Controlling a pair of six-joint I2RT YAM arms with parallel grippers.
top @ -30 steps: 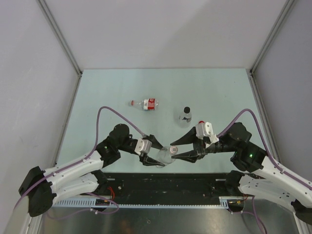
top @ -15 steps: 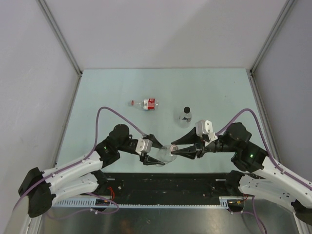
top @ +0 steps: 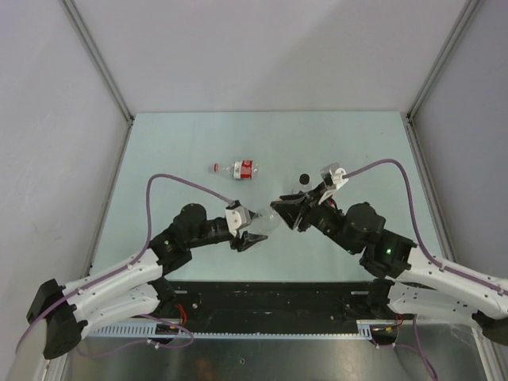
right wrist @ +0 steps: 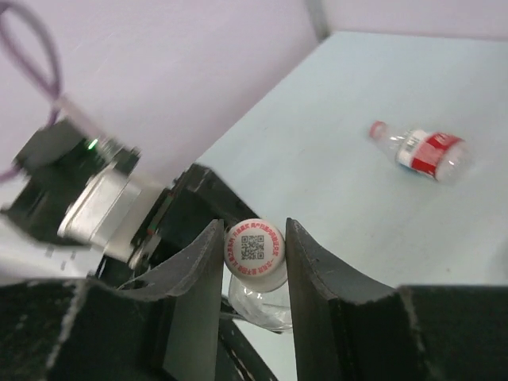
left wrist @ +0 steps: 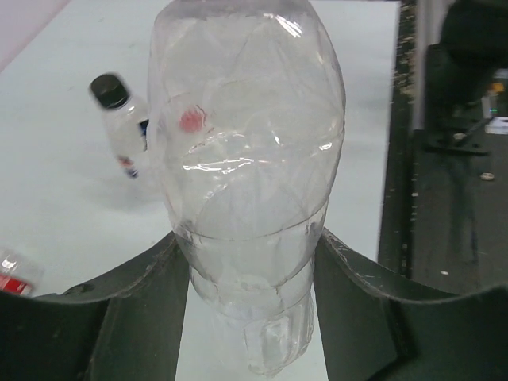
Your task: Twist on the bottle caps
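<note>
My left pincer (left wrist: 251,266) clasped the clear thin-walled plastic bottle (left wrist: 246,135) by its body; my right pincer (right wrist: 254,238) pinched the small round white plastic cap (right wrist: 254,252), apparently seated on its neck.

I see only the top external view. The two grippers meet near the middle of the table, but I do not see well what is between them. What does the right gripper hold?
Observer: In the right wrist view, the right gripper has its fingers against both sides of a white cap, which sits on the neck of a clear bottle.
Operator: And where does the left one grip?
Observer: The left gripper clamps that bottle's body, which carries no label.
Operator: And the one half hidden by the right arm?
Observer: The left wrist view shows the black-capped bottle standing upright on the table.
</note>
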